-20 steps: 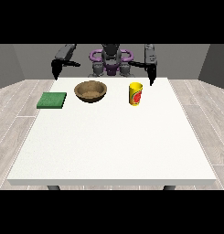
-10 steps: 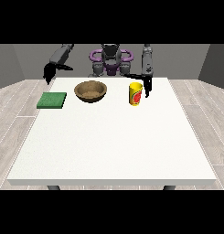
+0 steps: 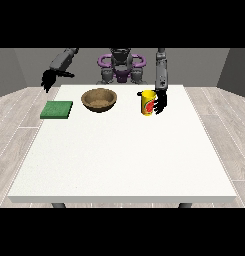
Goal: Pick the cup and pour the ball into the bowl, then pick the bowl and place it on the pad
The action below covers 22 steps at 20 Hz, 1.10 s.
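A: Table (image 3: 119, 165) status, near side first?

B: Near half of the white top is bare from the front edge up to abt the middle, w/ open room across the whole width. Both side edges run clear back to the far row of things.

A: And the far row?

B: Three things in a line near the far edge. Green pad (image 3: 57, 109) sits flat close to the table edge at the view's left. Wooden bowl (image 3: 99, 99) stands upright just beside it toward the centre, a small gap btwn them, not touching. Yellow cup (image 3: 149, 102) w/ red mark stands upright, well apart from the bowl, w/ bare table btwn. Can't see into the cup, so can't tell abt the ball.

A: Your hands?

B: My hand at the view's right (image 3: 161, 102) hangs down from a near-vertical forearm, right up against the cup's side away from the bowl. Fingers look curved toward the cup, but can't tell whether they wrap it or just sit beside it; cup base looks to be on the table.

A: Other one?

B: My hand at the view's left (image 3: 47, 80) is raised off the table, beyond the pad and past the table's far corner, holding nothing. Fingers droop down; too small to tell if spread or curled.
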{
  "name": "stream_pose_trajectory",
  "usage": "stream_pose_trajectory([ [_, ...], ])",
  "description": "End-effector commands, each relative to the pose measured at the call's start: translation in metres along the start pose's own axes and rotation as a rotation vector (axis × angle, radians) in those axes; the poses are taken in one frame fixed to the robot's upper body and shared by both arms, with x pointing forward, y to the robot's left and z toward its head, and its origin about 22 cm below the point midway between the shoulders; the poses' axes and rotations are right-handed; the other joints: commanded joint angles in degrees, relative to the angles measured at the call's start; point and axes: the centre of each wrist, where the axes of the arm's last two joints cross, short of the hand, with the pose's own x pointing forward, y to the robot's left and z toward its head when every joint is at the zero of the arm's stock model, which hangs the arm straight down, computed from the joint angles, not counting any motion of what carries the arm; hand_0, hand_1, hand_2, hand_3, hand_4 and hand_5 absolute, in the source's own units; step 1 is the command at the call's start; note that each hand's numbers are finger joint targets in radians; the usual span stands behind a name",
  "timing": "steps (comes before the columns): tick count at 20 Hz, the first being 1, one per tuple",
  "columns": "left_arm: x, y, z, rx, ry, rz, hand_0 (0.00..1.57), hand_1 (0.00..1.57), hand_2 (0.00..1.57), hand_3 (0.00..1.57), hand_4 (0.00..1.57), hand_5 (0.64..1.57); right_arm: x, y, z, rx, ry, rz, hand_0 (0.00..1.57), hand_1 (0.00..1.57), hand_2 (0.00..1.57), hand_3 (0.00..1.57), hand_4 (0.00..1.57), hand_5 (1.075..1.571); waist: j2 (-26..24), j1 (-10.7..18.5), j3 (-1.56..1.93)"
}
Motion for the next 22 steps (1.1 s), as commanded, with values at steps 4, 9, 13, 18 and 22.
stream_pose_trajectory([
  [4, -0.008, -0.002, -0.003, 0.073, -0.055, -0.331, 1.31, 1.31, 1.57, 1.57, 0.83, 1.511, 0.012, 0.003, -0.014, 0.031, -0.047, -0.001, 0.00, 0.00, 0.00, 0.00, 0.00, 1.556, 3.57, -4.53, -0.02],
  [9, -0.004, 0.006, -0.020, 0.075, -0.022, -0.357, 1.35, 1.35, 1.57, 1.57, 0.88, 1.502, 0.019, -0.040, -0.004, 0.021, -0.024, 0.013, 0.00, 0.00, 0.00, 0.00, 0.00, 1.556, 1.81, -3.89, 0.01],
  [13, 0.006, -0.033, -0.018, 0.015, -0.018, -0.453, 1.34, 1.34, 1.57, 1.57, 0.97, 1.530, -0.003, -0.062, 0.017, -0.074, 0.079, 0.024, 0.00, 0.00, 0.00, 0.00, 0.00, 1.557, -5.23, 0.02, 0.10],
  [18, 0.024, -0.077, -0.025, -0.123, 0.037, -0.565, 1.38, 1.38, 1.57, 1.57, 1.03, 1.536, -0.025, -0.067, 0.040, -0.121, 0.246, 0.021, 0.00, 0.00, 0.00, 0.00, 0.00, 1.560, -16.11, 3.73, 0.14],
  [22, 0.038, -0.098, -0.028, -0.220, 0.003, -0.644, 1.40, 1.40, 1.57, 1.57, 1.11, 1.567, -0.040, -0.076, 0.071, -0.174, 0.280, 0.050, 0.00, 0.00, 0.00, 0.00, 0.00, 1.560, -17.30, 7.46, 0.10],
])
